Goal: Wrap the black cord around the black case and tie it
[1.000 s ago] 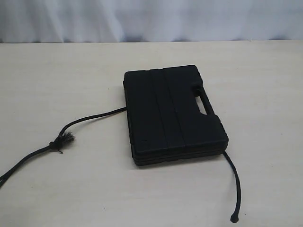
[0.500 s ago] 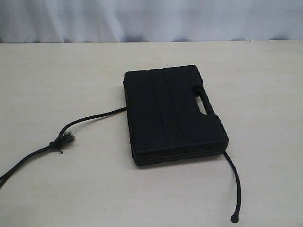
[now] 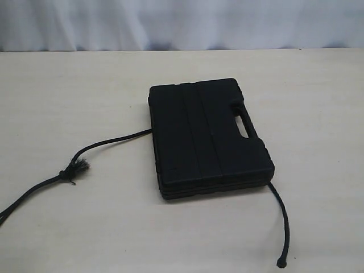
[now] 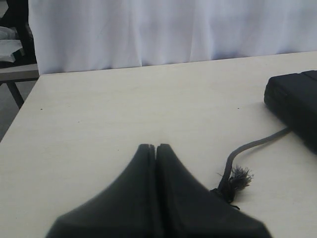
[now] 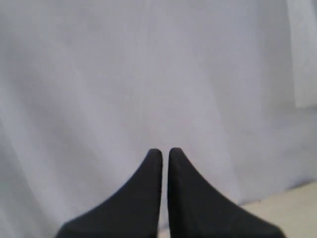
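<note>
Seen from outside, the black cord [image 3: 108, 142] lies under the black case [image 3: 207, 136], and I'd say wrapping hasn't started. The left gripper [image 4: 156, 147] is pinched together and empty, with the frayed knot [image 4: 237, 177] just beside it and the case beyond. The right gripper [image 5: 165, 151] is also closed on nothing and faces the curtain [image 5: 148, 74]. Both need to open and reach down.

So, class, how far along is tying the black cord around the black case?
Done: the black cord seems to run under the black case, emerging either side. In hand: nothing; left gripper and right gripper shut, empty. Left: wrapping over the top and tying.
</note>
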`<state>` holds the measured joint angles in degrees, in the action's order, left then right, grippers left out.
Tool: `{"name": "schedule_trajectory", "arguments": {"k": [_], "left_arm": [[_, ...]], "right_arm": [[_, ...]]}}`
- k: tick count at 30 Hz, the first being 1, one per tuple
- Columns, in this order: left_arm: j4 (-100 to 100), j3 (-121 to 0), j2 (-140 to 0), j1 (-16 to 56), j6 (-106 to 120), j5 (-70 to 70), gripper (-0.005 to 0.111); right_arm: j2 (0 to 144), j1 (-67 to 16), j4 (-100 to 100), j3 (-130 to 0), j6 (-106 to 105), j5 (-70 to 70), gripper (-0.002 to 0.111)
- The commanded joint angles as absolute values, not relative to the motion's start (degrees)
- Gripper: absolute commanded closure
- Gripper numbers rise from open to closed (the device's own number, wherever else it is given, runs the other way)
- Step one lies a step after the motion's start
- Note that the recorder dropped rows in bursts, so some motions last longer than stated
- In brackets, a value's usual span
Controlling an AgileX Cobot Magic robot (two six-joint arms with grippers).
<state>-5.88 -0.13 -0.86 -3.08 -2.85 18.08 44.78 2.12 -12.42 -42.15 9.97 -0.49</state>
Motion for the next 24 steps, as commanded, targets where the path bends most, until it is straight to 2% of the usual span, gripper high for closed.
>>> {"name": "schedule_trajectory", "arguments": {"k": [1,7,12,17,21,24], "left_arm": [[-5.5,0.0,-0.7,-2.6,-2.8,17.7,0.107],[-5.5,0.0,-0.7,-2.6,-2.8,17.7,0.107],[-5.5,0.0,-0.7,-2.6,-2.8,17.7,0.107],[-5.5,0.0,-0.7,-2.6,-2.8,17.7,0.107],[-5.5,0.0,-0.7,-2.6,-2.8,17.7,0.107],[-5.5,0.0,-0.7,-2.6,-2.8,17.7,0.107]], "right_arm": [[61.2,2.5,-8.5,-54.3,3.1,18.4,0.104],[83.0,1.8,-15.3,-69.8,-11.1,40.8,0.104],[97.1,-5.6,-11.5,-76.5,-13.2,46.8,0.101],[107.7,-12.2,-1.0,-81.0,-8.5,46.4,0.082],[113.4,-12.9,0.0,-85.3,-4.7,48.4,0.062],[116.1,-12.9,0.0,-86.9,-4.7,50.3,0.053]]}}
